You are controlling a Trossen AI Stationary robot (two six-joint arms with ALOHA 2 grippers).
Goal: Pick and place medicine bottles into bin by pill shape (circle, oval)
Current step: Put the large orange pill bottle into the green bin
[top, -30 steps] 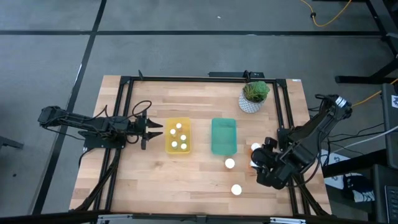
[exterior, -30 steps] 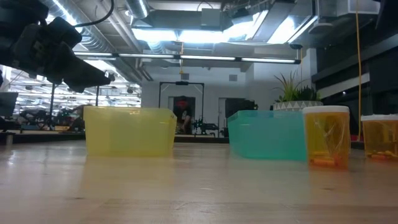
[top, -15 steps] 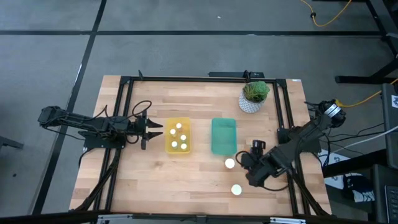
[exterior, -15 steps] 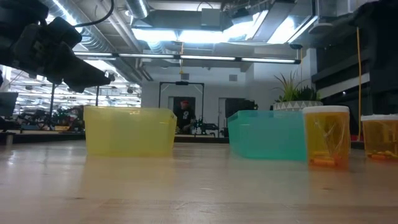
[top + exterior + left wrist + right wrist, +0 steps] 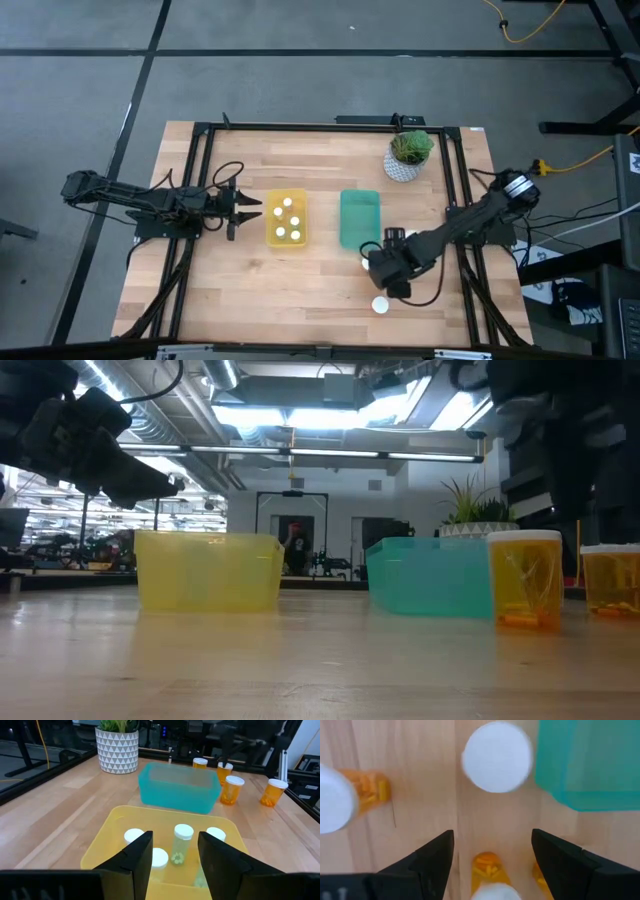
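My right gripper [image 5: 383, 268] is open, pointing down over the wood just near of the green bin [image 5: 360, 220]. In the right wrist view [image 5: 492, 840] its fingers stand either side of an orange white-capped bottle [image 5: 487, 872] without touching it. Another white cap [image 5: 496, 756] stands beside the bin's corner [image 5: 590, 765], and a third bottle [image 5: 350, 800] is off to one side. One bottle [image 5: 380, 305] stands nearer the front edge. My left gripper [image 5: 250, 210] is open and empty beside the yellow bin [image 5: 270, 222], which holds several bottles [image 5: 182, 842].
A white pot with a green plant [image 5: 408, 155] stands at the far right. In the low view, two orange bottles [image 5: 525, 580] [image 5: 610, 580] stand right of the green bin [image 5: 430, 575]. Black frame rails [image 5: 455, 180] run along the table's sides.
My right gripper has gone toward the table's left edge, from near the right rail to the bottles just near of the green bin. It stays open and pointing down.
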